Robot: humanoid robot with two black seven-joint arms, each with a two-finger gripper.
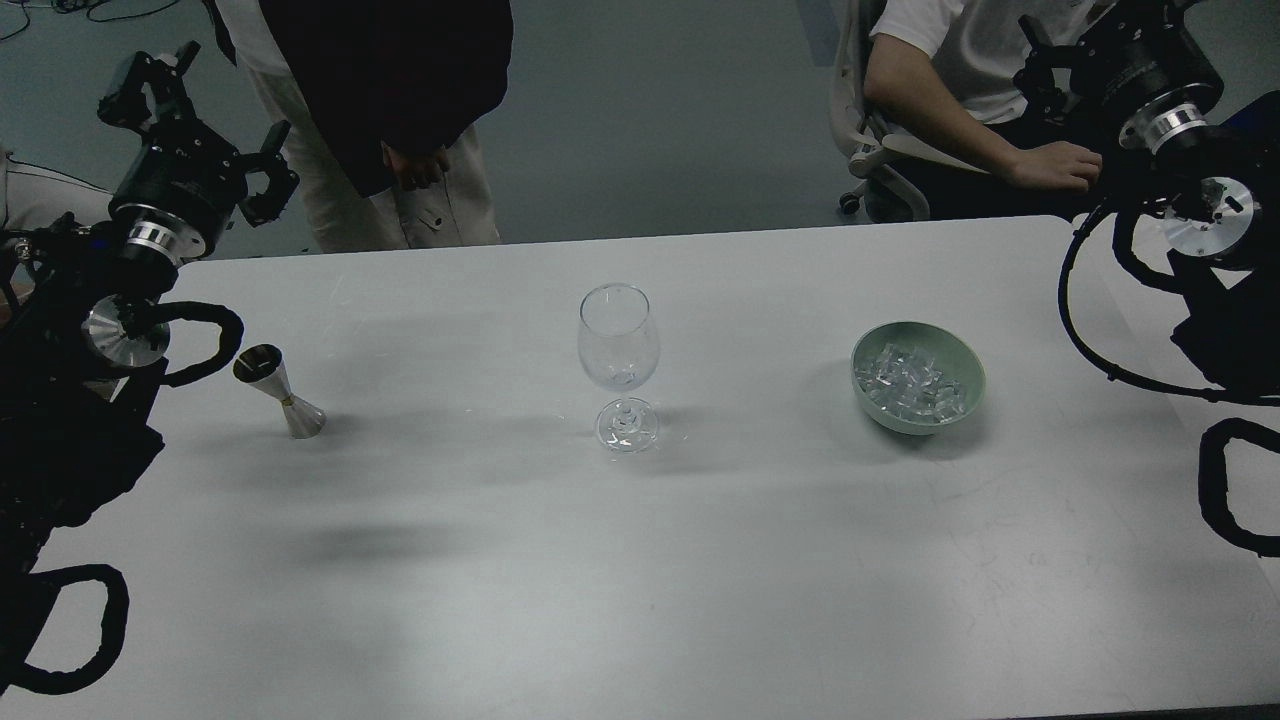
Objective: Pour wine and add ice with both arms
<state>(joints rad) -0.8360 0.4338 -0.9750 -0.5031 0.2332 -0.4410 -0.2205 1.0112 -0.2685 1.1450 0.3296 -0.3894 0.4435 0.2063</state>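
A clear stemmed wine glass (pixel 618 345) stands upright at the table's middle. Faint glints sit low in its bowl, and I cannot tell whether they are wine. A metal jigger (pixel 281 391) stands at the left, and the wine does not show in it. The ice (pixel 912 381) is a heap of small clear cubes in a pale green bowl (pixel 965 365) at the right. My left gripper (pixel 205 130) is raised beyond the table's far left corner, open and empty. My right gripper (pixel 1040 65) hangs above the far right edge, dark and small, far from the bowl.
A standing person (pixel 380 120) is behind the far edge at the left. A seated person's hand (pixel 1055 165) rests near the far right corner, close to my right gripper. Looped black cables (pixel 1100 320) lie over both table sides.
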